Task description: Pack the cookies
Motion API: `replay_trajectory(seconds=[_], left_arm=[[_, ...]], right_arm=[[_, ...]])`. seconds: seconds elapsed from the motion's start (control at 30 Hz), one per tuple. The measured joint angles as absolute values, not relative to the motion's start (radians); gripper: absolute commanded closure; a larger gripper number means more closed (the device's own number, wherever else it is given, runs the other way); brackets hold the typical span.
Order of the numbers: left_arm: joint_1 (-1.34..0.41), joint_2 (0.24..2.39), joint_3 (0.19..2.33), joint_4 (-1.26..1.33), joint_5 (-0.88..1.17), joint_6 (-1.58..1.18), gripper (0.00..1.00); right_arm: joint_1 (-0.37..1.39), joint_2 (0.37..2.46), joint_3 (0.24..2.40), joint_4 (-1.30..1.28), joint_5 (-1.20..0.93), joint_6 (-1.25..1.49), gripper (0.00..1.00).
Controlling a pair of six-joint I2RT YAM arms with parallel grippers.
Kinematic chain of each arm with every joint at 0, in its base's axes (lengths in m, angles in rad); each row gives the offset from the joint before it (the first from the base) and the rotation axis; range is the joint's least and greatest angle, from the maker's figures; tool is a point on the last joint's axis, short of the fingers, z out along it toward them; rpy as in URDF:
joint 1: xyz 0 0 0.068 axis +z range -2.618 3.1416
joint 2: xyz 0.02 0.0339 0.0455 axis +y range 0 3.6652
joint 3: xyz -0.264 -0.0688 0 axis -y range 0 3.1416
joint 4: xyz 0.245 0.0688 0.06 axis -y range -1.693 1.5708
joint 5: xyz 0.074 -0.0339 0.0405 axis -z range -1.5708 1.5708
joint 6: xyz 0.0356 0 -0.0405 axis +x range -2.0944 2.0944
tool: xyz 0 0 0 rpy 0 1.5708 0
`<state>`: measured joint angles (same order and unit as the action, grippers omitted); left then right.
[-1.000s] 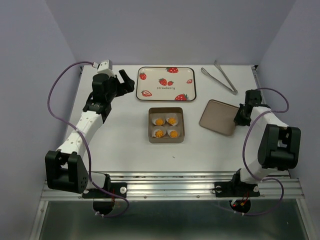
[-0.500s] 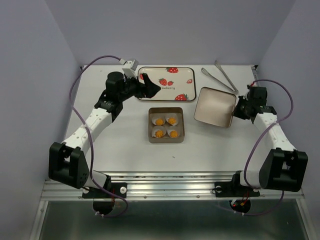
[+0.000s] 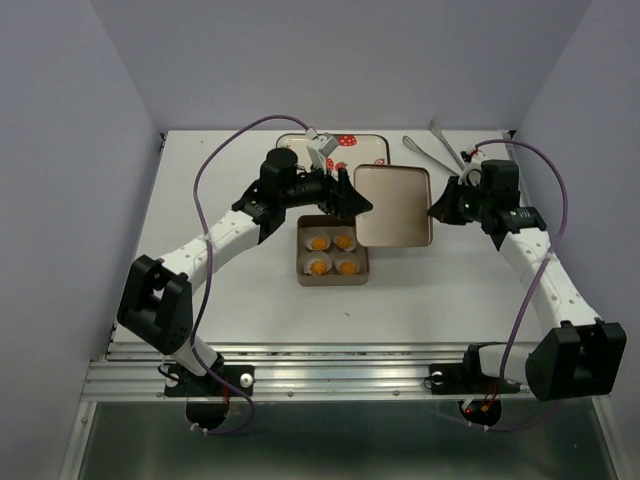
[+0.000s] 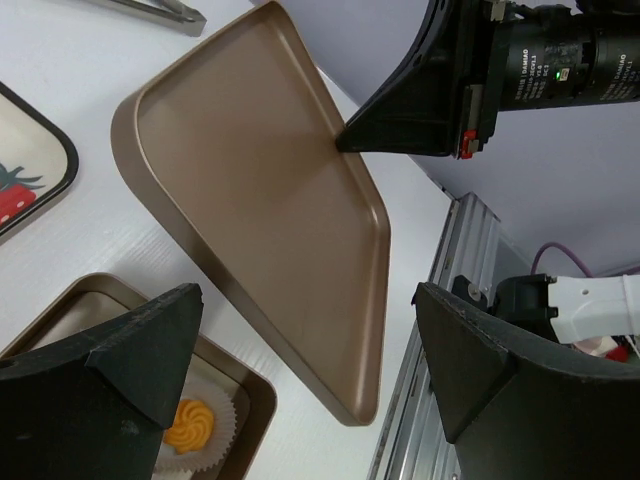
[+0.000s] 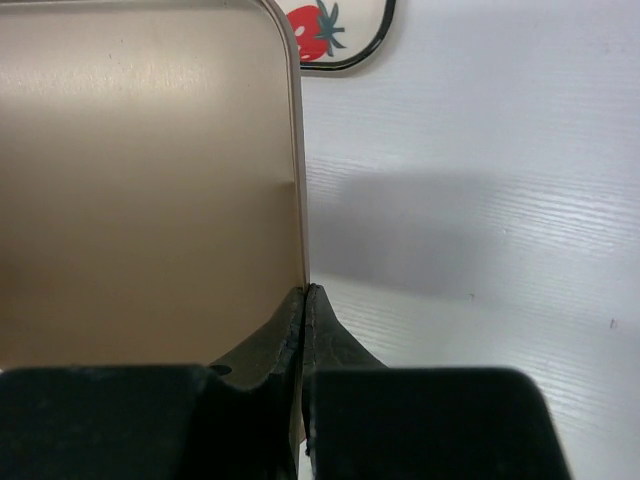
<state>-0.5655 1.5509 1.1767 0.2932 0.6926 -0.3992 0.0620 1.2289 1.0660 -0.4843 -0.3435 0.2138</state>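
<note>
The four cookies [image 3: 318, 243] sit in paper cups [image 3: 347, 267] inside the open brown tin [image 3: 301, 262] at mid-table, with the left gripper [image 3: 352, 200] spread wide above its far edge and the right gripper [image 3: 436, 213] clamped on the right rim of the tilted lid [image 3: 392, 205].

This is a robotics lab test cell, not a kitchen: a bare white table [image 3: 240, 300] is boxed in by plain lavender-grey walls [image 3: 60, 180]. A slotted aluminium rail [image 3: 340, 362] runs along its near edge, where the left arm [image 3: 215, 238] and right arm [image 3: 535, 268] are bolted. Purple cables [image 3: 213, 162] loop loosely off the arms, and the only homely things are staged props: cookies [image 3: 331, 254] in a tin [image 3: 301, 250], a brown lid [image 3: 393, 205], tongs [image 3: 447, 150] and a strawberry tray [image 3: 372, 145].
</note>
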Motion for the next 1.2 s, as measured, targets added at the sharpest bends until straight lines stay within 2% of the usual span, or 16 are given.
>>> replay_trajectory(seconds=[0.07, 0.1, 0.17, 0.2, 0.3, 0.37, 0.4, 0.43, 0.5, 0.63, 0.7, 0.8, 0.9, 1.17, 1.2], left_arm=[[-0.570, 1.552, 1.179, 0.303, 0.690, -0.405, 0.06], [-0.570, 1.552, 1.179, 0.306, 0.687, -0.409, 0.13], [-0.569, 1.555, 1.179, 0.312, 0.683, -0.417, 0.18], [-0.569, 1.557, 1.179, 0.312, 0.680, -0.420, 0.26], [-0.567, 1.565, 1.179, 0.317, 0.678, -0.431, 0.42], [-0.568, 1.569, 1.179, 0.325, 0.681, -0.444, 0.63], [-0.568, 1.570, 1.179, 0.326, 0.682, -0.458, 0.64], [-0.568, 1.571, 1.179, 0.332, 0.685, -0.463, 0.75], [-0.568, 1.572, 1.179, 0.349, 0.690, -0.487, 0.86], [-0.564, 1.572, 1.179, 0.354, 0.674, -0.527, 1.00], [-0.560, 1.574, 1.179, 0.350, 0.659, -0.551, 1.00], [-0.561, 1.574, 1.179, 0.348, 0.648, -0.588, 1.00], [-0.561, 1.574, 1.179, 0.334, 0.634, -0.632, 1.00], [-0.505, 1.574, 1.211, 0.272, 0.644, -0.807, 1.00], [-0.492, 1.574, 1.223, 0.254, 0.645, -0.824, 1.00]], right_arm=[[0.067, 1.224, 1.066, -0.485, -0.366, 0.214, 0.99], [0.067, 1.218, 1.066, -0.482, -0.384, 0.214, 0.99], [0.067, 1.208, 1.066, -0.478, -0.403, 0.215, 0.99], [0.067, 1.202, 1.066, -0.474, -0.416, 0.216, 0.99], [0.067, 1.180, 1.066, -0.457, -0.446, 0.216, 0.99], [0.067, 1.166, 1.066, -0.450, -0.463, 0.217, 0.99], [0.067, 1.164, 1.066, -0.446, -0.469, 0.217, 0.99], [0.067, 1.162, 1.066, -0.439, -0.478, 0.216, 0.99], [0.067, 1.162, 1.066, -0.437, -0.480, 0.216, 0.99], [0.067, 1.173, 1.066, -0.425, -0.503, 0.211, 0.81], [0.067, 1.184, 1.066, -0.409, -0.514, 0.206, 0.77], [0.073, 1.200, 1.069, -0.394, -0.522, 0.192, 0.45], [0.074, 1.208, 1.087, -0.384, -0.532, 0.159, 0.30], [0.073, 1.183, 1.201, -0.340, -0.537, -0.105, 0.02], [0.073, 1.171, 1.210, -0.331, -0.551, -0.141, 0.02]])
